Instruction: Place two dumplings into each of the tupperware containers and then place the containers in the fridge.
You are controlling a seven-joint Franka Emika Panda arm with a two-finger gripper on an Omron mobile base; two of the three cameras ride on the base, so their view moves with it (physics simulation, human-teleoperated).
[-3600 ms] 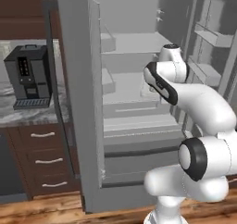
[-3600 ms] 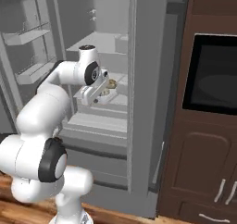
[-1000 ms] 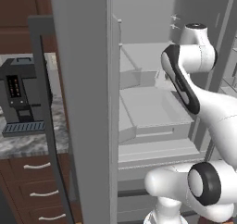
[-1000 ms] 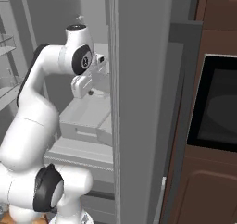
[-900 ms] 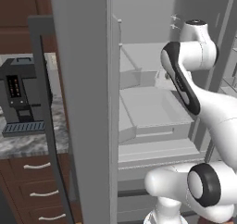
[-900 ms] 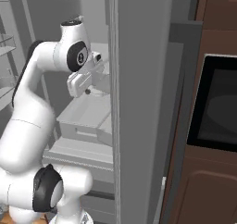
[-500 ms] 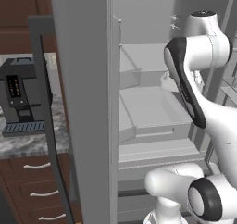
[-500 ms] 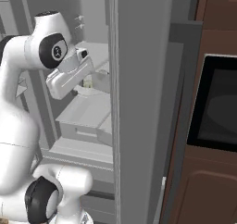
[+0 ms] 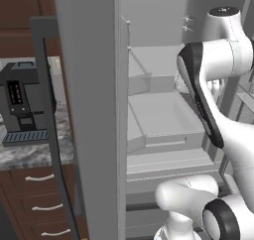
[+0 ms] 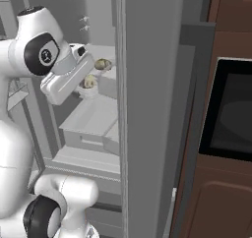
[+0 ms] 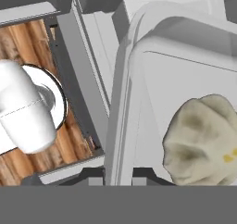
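1. You are looking into the tall silver-grey steel fridge (image 10: 147,109), its door open.
2. Your two-finger gripper (image 11: 118,177) is pinching the rim of a shallow translucent whitish-grey plastic tupperware container (image 11: 139,79) at the hand view's bottom centre.
3. A pale beige rounded dumpling (image 11: 203,140) is sitting inside it, lower right.
4. In the right base view, two dumplings (image 10: 102,64) are showing at upper left, beside the arm.

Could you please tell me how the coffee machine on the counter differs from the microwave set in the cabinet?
The coffee machine is a small upright box standing free on the stone counter; the microwave is larger and built into brown cabinetry. The coffee machine has a ribbed drip tray; the microwave has a plain glossy door. Both are black.
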